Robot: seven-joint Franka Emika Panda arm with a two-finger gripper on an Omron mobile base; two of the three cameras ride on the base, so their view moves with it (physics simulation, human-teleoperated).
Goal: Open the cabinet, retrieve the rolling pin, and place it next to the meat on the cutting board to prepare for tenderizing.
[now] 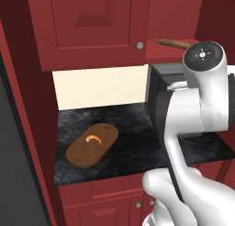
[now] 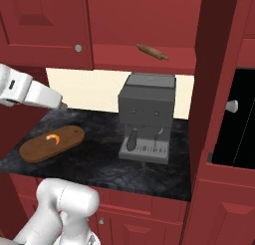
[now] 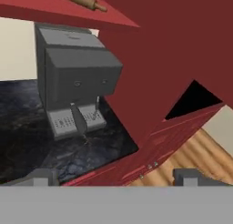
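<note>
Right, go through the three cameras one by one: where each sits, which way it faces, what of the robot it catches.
Left base view: behind-left of the white arm, facing the oval brown wooden cutting board on the counter.
Right base view: behind-right, facing the grey coffee machine; arm lower left.
Hand view: on the hand, facing the machine; open gripper at the bottom.
All three share the slim brown wooden rolling pin in the cabinet.

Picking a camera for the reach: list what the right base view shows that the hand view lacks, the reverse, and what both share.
Right base view's own: the cutting board carrying the meat, left of the coffee machine, and the cabinet door that is shut. Hand view's own: the open claw and striped wooden floor. Shared: the rolling pin on the open cabinet shelf, the coffee machine below it, the dark counter.
</note>
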